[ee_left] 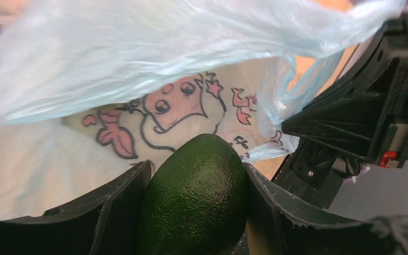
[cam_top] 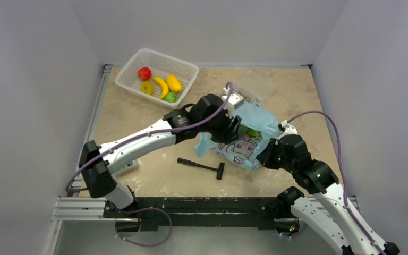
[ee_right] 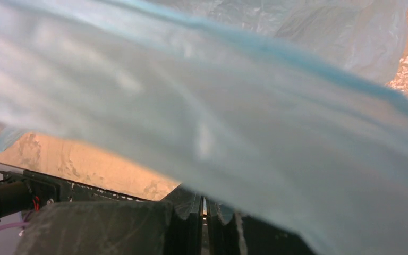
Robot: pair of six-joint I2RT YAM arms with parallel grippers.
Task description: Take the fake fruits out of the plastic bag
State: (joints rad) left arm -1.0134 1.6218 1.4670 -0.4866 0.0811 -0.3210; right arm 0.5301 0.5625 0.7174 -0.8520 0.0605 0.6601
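1. Beige marbled tabletop (cam_top: 138,122), white walls (cam_top: 32,79) around
2. Left gripper (ee_left: 196,178) clasps a dark green pebbly plastic avocado (ee_left: 196,212) just outside the mouth of the thin light-blue cartoon-printed plastic bag (ee_left: 111,53)
3. Right gripper (ee_right: 204,215) is pinched flat on that bag's film, likely anchoring it
4. Film drapes below; withdraw toward the white mesh basket (cam_top: 121,81) of fake fruits (cam_top: 162,85), far left, path looks open
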